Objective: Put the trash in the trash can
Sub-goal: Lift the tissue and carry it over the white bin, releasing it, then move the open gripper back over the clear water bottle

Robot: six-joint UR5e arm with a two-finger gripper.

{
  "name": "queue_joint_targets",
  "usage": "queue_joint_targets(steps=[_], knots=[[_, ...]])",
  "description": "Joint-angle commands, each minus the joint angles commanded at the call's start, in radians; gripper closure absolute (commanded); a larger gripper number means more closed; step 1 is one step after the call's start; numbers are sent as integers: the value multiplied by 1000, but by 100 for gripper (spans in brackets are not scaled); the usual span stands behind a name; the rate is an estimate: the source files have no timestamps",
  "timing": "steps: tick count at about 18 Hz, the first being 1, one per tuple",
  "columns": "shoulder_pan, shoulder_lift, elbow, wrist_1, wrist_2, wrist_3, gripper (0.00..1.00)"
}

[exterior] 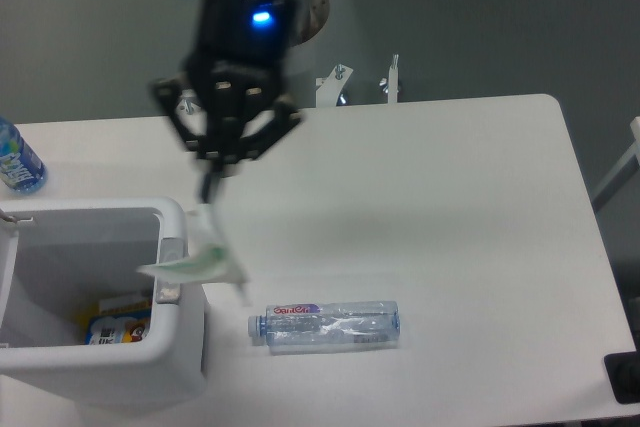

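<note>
My gripper hangs over the right rim of the trash can, a large white rectangular bin at the front left. Its jaws stand drawn together on the top of the white paper wrapper, which dangles blurred below the fingertips, over and just outside the bin's right rim. The clear plastic bottle with the red-lettered label lies on its side on the table, to the right of the bin, cap pointing left. It is apart from the gripper.
A blue-labelled bottle stands at the far left edge behind the bin. A colourful package lies inside the bin. Metal brackets sit at the table's back edge.
</note>
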Motion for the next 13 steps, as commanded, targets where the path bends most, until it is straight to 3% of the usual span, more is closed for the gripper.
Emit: queue_joint_targets(steps=[2, 4, 5, 7, 8, 13], knots=[[-17, -8, -18, 5, 2, 2, 100], [-26, -17, -37, 12, 2, 6, 82], [-34, -17, -46, 12, 3, 6, 65], [-35, -12, -48, 12, 5, 17, 7], [-35, -11, -48, 6, 12, 17, 0], [-32, -9, -17, 12, 41, 21, 0]])
